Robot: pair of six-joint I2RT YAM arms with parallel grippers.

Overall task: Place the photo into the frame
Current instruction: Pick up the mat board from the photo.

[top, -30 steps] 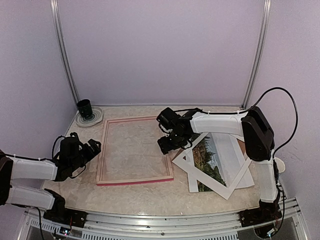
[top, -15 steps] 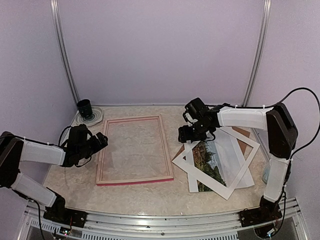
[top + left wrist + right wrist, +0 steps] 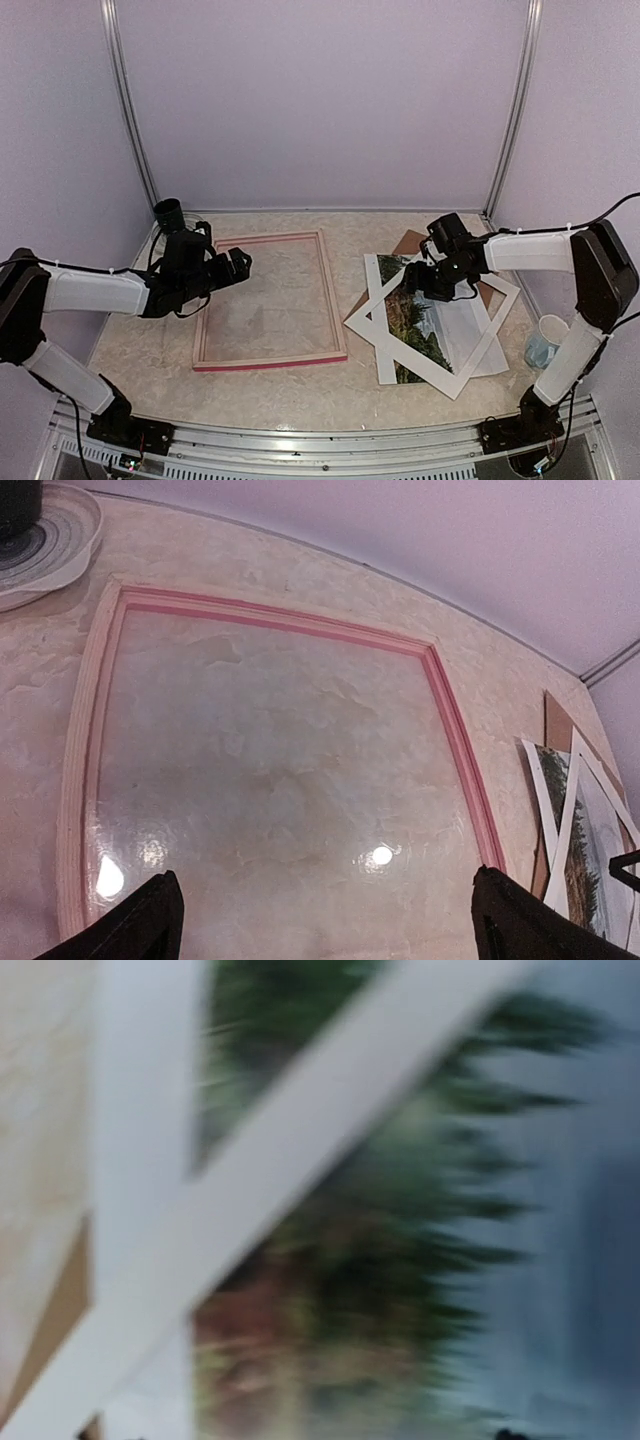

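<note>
The pink-red frame [image 3: 270,362] lies flat at the table's centre-left, its glass reflecting lamps; the left wrist view looks down into it. My left gripper [image 3: 240,265] hovers over the frame's upper left part, open, its dark fingertips [image 3: 150,925] far apart with nothing between them. The photo [image 3: 415,325] lies to the right under a skewed white mat border [image 3: 488,344]. My right gripper [image 3: 415,283] hangs low over the photo's upper end, open and holding nothing. The right wrist view is a blur of the photo's trees [image 3: 400,1260] and mat strips [image 3: 300,1150].
A brown backing board [image 3: 405,243] pokes out behind the paper pile. A black cup on a ringed saucer [image 3: 170,215] stands at the back left corner. A pale blue mug [image 3: 545,340] sits near the right wall, beside the right arm.
The right arm swung right, from the frame's right rail to above the photo pile. The left arm reached forward and right, from the frame's left rail to over the frame.
</note>
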